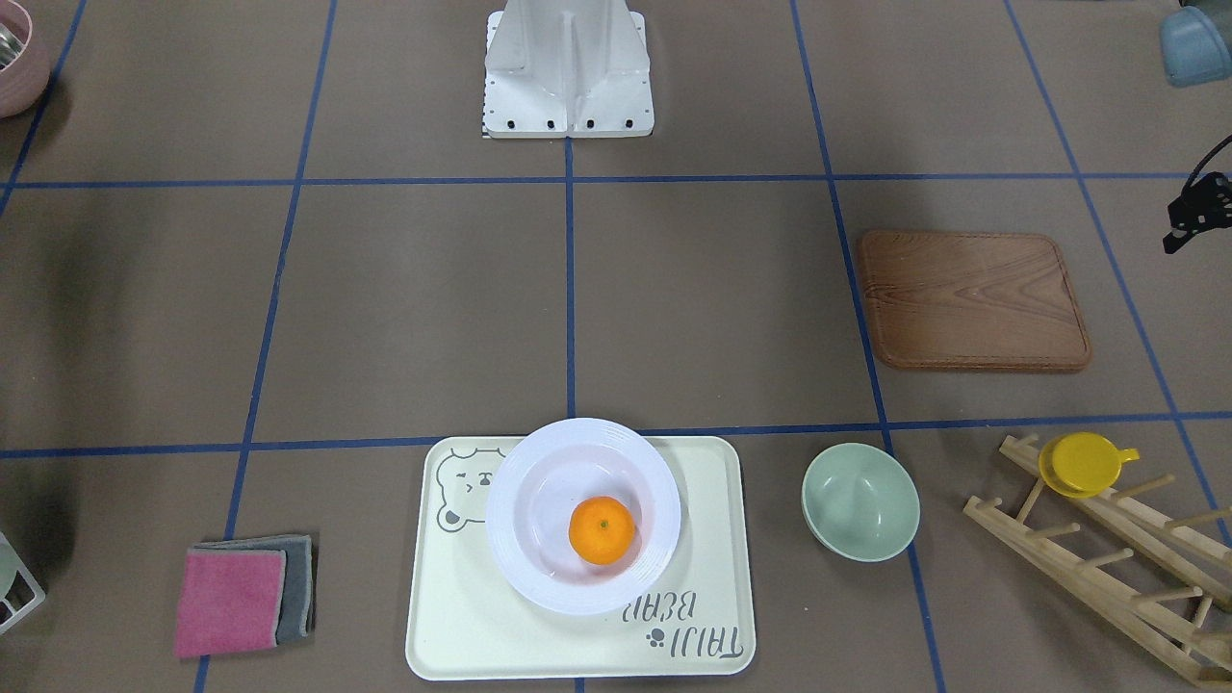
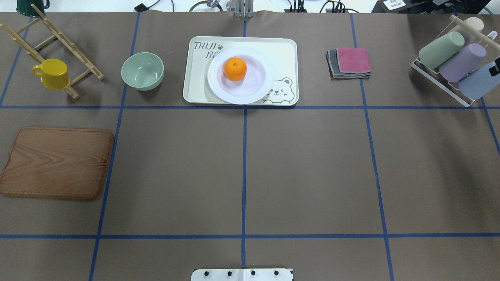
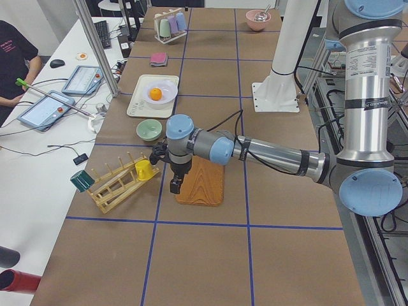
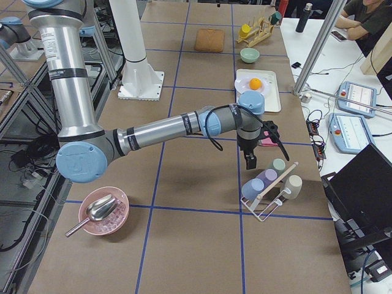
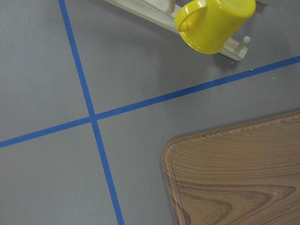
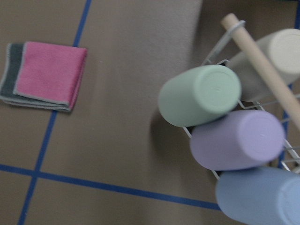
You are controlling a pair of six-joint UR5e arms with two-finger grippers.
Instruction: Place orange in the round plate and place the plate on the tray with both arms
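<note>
Orange against white, the orange (image 1: 602,529) lies in the round plate (image 1: 539,500), off its middle toward the side away from the robot. The plate rests on the cream tray (image 1: 703,577) on the brown counter (image 1: 423,308). On the robot's side the plate's rim reaches to, or just over, the tray's edge; which of the two is hard to make out. The plate hides part of the bear drawing and of the lettering printed on the tray.

The left arm (image 3: 268,153) stretches high over the counter. Its jaws hang above the edge of the wooden board (image 1: 972,300), near the yellow mug (image 1: 1083,464) on the peg rack (image 2: 64,38). The front-facing view gives only a dark fragment (image 1: 1198,210) cut off at its right border, and the side view is small, but these jaws are apart.

The right arm (image 4: 159,131) holds its jaws over the counter between the folded cloths (image 2: 351,61) and the pastel cups (image 2: 441,50). These jaws are apart too. Neither wrist camera catches its own fingertips.

Both sets of jaws are well apart from the orange. The tray lies between them, with the left jaws out beyond the green bowl (image 1: 859,500) and the right jaws beyond the cloths.
</note>
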